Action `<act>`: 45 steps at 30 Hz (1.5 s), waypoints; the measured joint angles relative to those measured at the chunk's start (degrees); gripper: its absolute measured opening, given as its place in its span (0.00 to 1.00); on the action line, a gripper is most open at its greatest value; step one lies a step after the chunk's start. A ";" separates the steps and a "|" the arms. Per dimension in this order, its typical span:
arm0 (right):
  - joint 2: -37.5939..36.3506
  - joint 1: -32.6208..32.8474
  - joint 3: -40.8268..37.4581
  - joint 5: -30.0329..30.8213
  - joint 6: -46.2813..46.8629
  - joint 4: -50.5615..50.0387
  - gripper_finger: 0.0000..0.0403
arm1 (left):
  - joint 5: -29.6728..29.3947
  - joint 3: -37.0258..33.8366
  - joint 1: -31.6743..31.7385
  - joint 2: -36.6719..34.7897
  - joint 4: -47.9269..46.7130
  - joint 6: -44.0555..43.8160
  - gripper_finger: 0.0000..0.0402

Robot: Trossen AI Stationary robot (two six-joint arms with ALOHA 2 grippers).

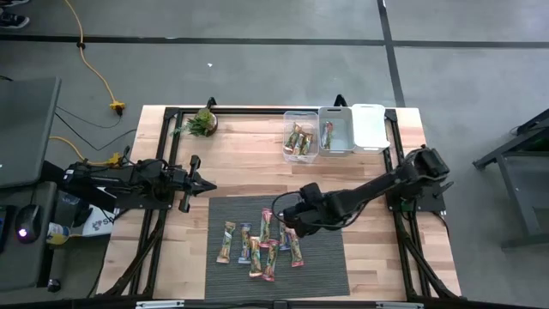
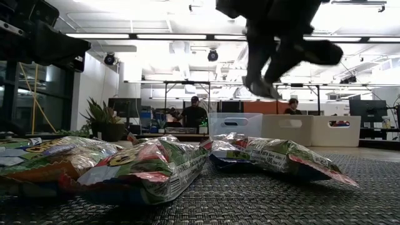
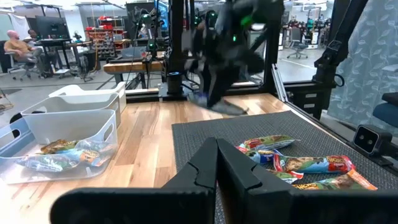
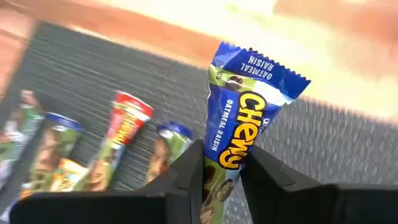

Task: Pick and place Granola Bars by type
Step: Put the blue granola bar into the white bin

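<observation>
1. The counter [image 1: 171,249] is a pale wooden top in a black frame. Its landmark is the dark mat [image 1: 330,257] lying at its front centre; everything below is placed from that mat.
2. The left arm waits off the mat's left edge. Its left tool [image 1: 204,184] points toward the mat, and in its own wrist view the fingers are pressed together, holding nothing.
3. Three bins stand in a row beyond the mat's far right corner: a clear bin [image 1: 289,118] with several bars inside, a middle bin [image 1: 341,129] with one or two bars, and a white bin [image 1: 370,127] whose contents I cannot make out.
4. A small potted plant [image 1: 202,123] sits beyond the mat's far left corner.
5. The right arm reaches in from the right side, and its right tool [image 1: 286,209] hangs above the mat's far central part, clear of the surface in the low view.
6. The unsorted granola bars [image 1: 257,245] lie clustered on the mat's near centre, mostly lengthwise front to back.
7. The right tool is clamped on a blue-wrapped Chewy bar [image 4: 239,130], whose long axis runs out past the fingertips.
8. The deciding relation, as I judge it: the bins lie away from the mat toward its far right, nearer the right arm, so the carry goes that way.
</observation>
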 joint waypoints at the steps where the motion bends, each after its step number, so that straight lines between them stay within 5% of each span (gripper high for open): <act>1: -0.88 0.39 0.00 1.77 -1.83 0.11 0.20 | 0.02 0.00 0.00 0.00 0.00 0.00 0.00; 12: -10.04 3.53 0.02 19.50 -17.33 1.00 0.20 | 0.00 0.00 0.00 0.01 0.00 0.00 0.00; 23: -21.31 0.21 0.02 29.74 -28.68 1.07 0.20 | 0.00 0.00 0.00 0.00 0.02 0.00 0.00; 35: -33.00 -12.78 0.02 33.28 -38.62 -0.69 0.20 | 0.01 0.00 0.00 0.00 0.00 0.00 0.00; 45: -34.59 -30.95 0.02 25.27 -37.09 -8.20 0.20 | 0.00 0.00 0.00 0.02 0.00 0.00 0.00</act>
